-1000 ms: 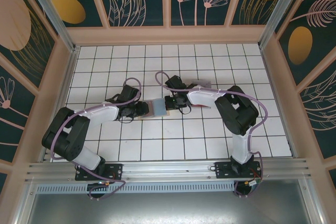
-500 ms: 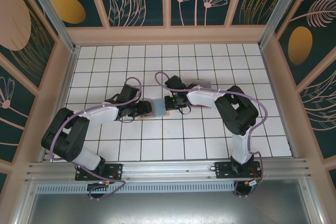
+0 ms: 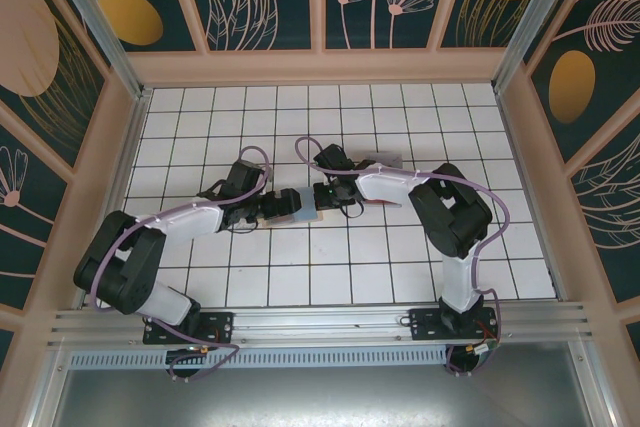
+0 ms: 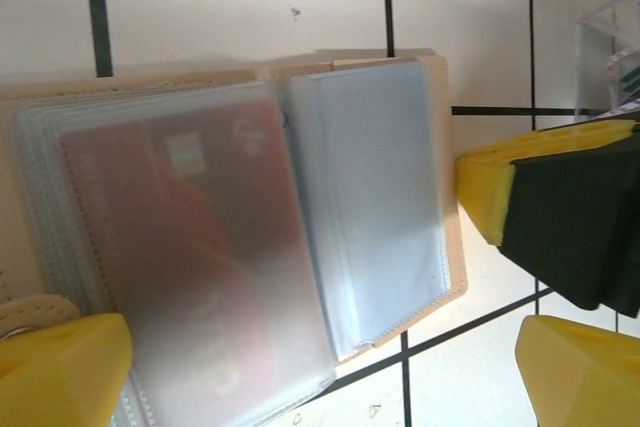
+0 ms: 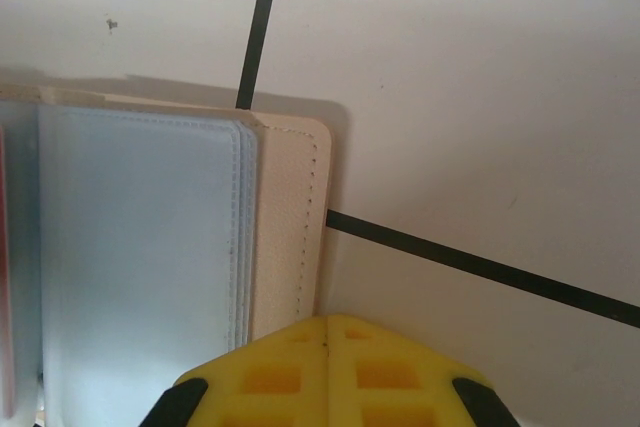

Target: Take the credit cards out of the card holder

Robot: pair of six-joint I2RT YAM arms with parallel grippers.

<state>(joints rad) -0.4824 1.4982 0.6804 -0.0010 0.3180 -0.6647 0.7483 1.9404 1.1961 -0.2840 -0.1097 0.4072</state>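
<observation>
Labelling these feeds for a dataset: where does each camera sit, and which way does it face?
Top external: above, behind the bases, looking down at the table; both arms.
Left wrist: looking down on the open card holder; spread yellow fingers.
Right wrist: down at the holder's tan edge; yellow fingertips together.
Shared: the card holder.

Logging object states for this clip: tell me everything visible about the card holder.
The card holder lies open and flat on the white tiles. Tan stitched cover, stack of clear bluish plastic sleeves; a red card shows in one. The right gripper meets its tan edge; the open left gripper straddles it.
</observation>
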